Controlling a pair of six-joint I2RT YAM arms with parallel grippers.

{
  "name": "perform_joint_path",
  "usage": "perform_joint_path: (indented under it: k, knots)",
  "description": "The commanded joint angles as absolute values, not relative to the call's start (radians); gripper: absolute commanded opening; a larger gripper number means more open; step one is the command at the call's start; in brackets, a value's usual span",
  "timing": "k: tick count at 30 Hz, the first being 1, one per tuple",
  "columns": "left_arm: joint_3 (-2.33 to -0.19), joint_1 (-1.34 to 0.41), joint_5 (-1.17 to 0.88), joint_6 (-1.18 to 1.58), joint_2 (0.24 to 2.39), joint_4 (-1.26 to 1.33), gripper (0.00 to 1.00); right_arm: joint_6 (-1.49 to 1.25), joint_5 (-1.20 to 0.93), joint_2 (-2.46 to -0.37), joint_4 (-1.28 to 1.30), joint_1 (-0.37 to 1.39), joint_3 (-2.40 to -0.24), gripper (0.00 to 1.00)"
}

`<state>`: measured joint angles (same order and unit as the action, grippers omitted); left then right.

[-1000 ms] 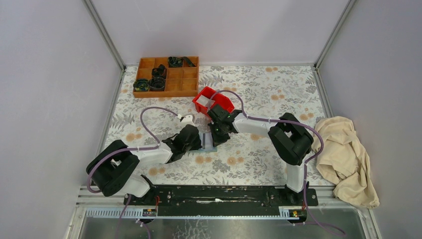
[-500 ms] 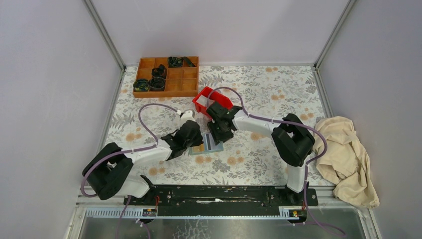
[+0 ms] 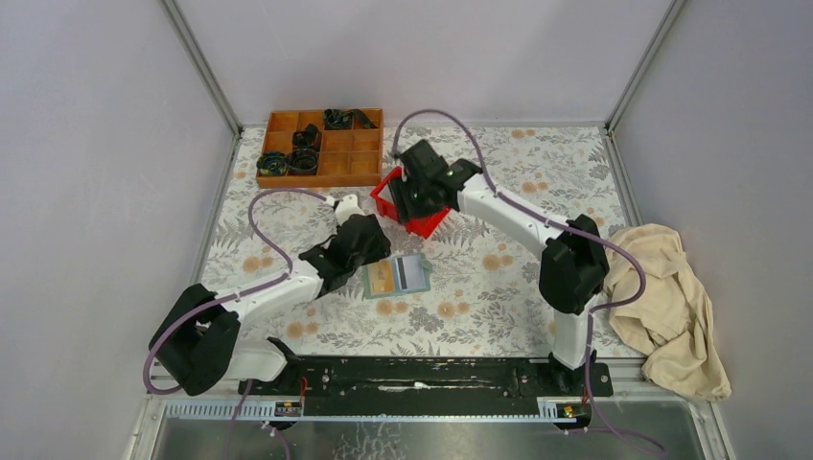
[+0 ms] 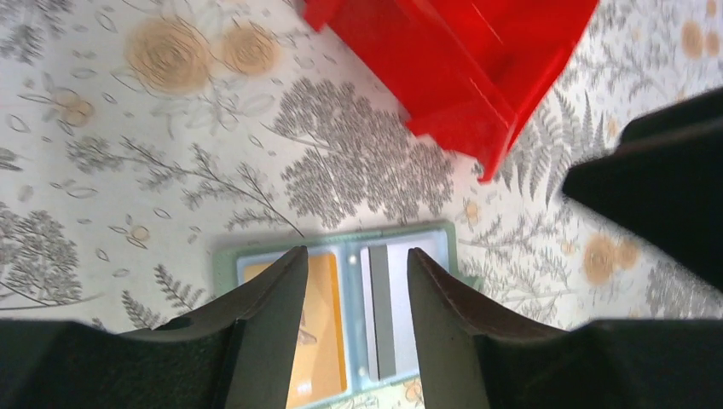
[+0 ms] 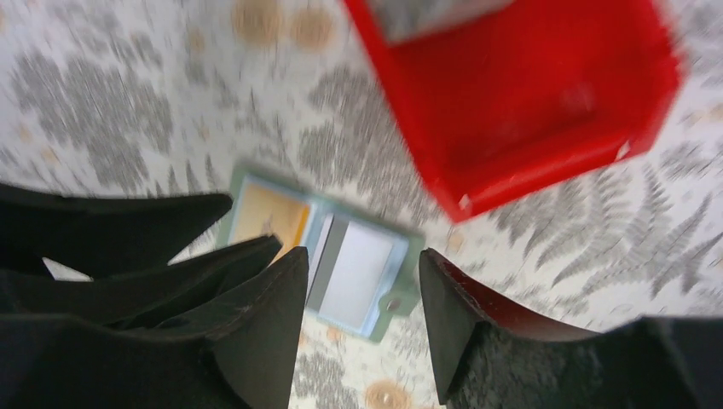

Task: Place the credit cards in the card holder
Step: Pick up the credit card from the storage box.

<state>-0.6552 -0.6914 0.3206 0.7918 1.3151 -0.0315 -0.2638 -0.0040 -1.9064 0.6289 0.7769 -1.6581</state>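
The sage-green card holder [image 3: 425, 285] lies open and flat on the floral table. A yellow-tan credit card [image 3: 383, 278] sits in its left pocket and a whitish card with a grey stripe [image 3: 412, 274] in its right one. My left gripper [image 3: 376, 251] hovers open just left of the holder. In the left wrist view its fingers [image 4: 355, 253] frame both cards [image 4: 324, 324] [image 4: 381, 307] without touching them. My right gripper [image 3: 410, 203] is open and raised over the red bin [image 3: 429, 222]. Its wrist view looks down past the jaws [image 5: 361, 256] onto the holder [image 5: 401, 294].
The red plastic bin [image 5: 529, 94] stands just beyond the holder, with a grey flat thing [image 5: 426, 13] at its far edge. A brown wooden tray [image 3: 362, 168] with black parts is at the back left. A beige cloth [image 3: 666, 307] lies at the right.
Both grippers have opened and pulled away from the card holder, which now lies open by itself. The right arm swung back and up over the red bin; the left drew up and slightly back.
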Motion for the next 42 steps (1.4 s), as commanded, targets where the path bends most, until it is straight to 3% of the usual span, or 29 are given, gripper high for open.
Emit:
perform_joint_path:
  k: [1,7,17,36,42]
  knots:
    - [-0.693,-0.619,0.321,0.810,1.317,-0.018,0.55,-0.203,-0.065,-1.991,0.601,0.684,-1.825,0.58]
    - [-0.718,-0.544,0.260,0.825,1.405,0.072,0.57,-0.155,-0.148,-2.173,0.631,0.624,-2.082,0.57]
    - [-0.806,-0.484,0.205,0.887,1.591,0.163,0.58,-0.115,-0.248,-2.339,0.553,0.591,-2.223,0.57]
    - [-0.965,-0.442,0.176,0.944,1.800,0.122,0.59,-0.117,-0.327,-2.508,0.540,0.557,-2.316,0.58]
    - [-1.018,-0.422,0.153,0.949,1.852,0.107,0.59,-0.122,-0.358,-2.517,0.550,0.557,-2.302,0.51]
